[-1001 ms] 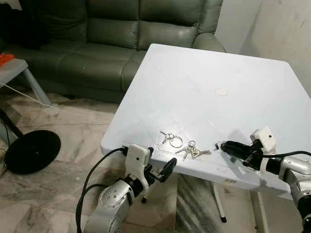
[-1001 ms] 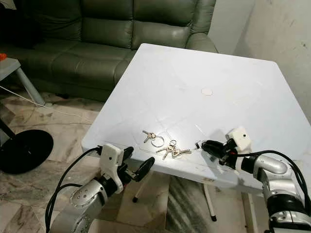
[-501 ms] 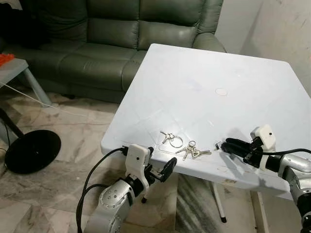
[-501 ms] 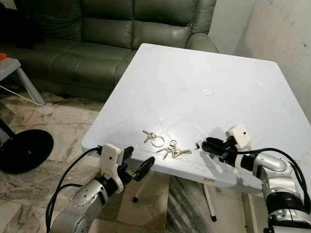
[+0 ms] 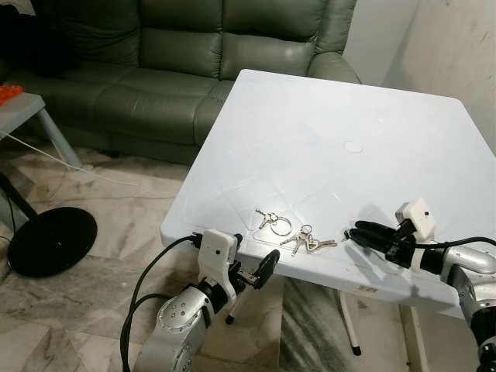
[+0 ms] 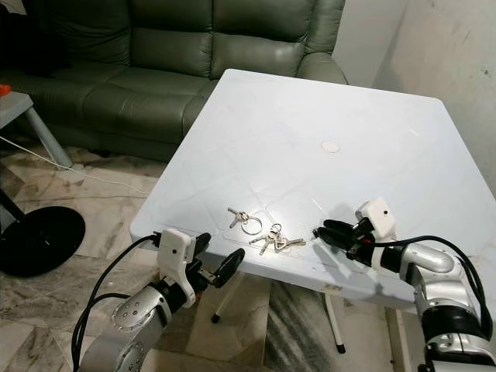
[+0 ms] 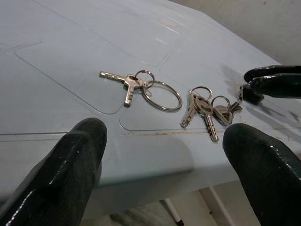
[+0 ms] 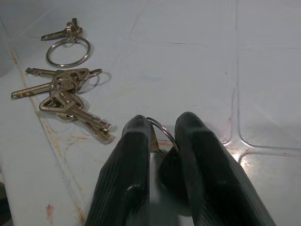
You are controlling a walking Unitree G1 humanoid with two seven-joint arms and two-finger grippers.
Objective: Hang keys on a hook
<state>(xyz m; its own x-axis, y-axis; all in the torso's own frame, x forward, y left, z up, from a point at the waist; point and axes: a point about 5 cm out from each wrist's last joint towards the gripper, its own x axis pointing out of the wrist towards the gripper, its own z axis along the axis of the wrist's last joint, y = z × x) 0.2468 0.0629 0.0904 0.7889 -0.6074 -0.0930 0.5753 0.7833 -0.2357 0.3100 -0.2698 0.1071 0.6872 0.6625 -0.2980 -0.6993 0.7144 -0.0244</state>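
Keys lie in two bunches on the near edge of the white table (image 5: 333, 108). One bunch (image 5: 309, 242) of several keys on small rings sits just left of the right gripper (image 5: 350, 233); the other set (image 5: 271, 222), two small keys on a large ring, lies a little farther left and slightly farther from the edge. The two do not touch.

Between the right gripper's fingers (image 8: 129, 165) is a thin metal ring (image 8: 162, 131) with a small dark piece under it; the fingers are nearly together and stand around this ring without gripping it, just above the tabletop. It lies apart from the bunch, just to the right of it. The right arm reaches in low over the table's near right edge, fingers pointing left toward the bunch.

The left gripper (image 5: 258, 273) hangs just in front of the near edge, by the ring set, fingers spread wide and holding nothing. Its wrist view looks across the tabletop between its two fingertips (image 7: 80, 155) at both key groups, with the right gripper's black tips (image 7: 270, 82) at the far side.

Farther out on the table is a small round mark (image 5: 353, 146). Beyond the table stands a green sofa (image 5: 178, 54). A round black base (image 5: 50, 240) rests on the marble floor (image 5: 101, 194) to the left, and a pale wall (image 5: 457, 46) rises on the right.
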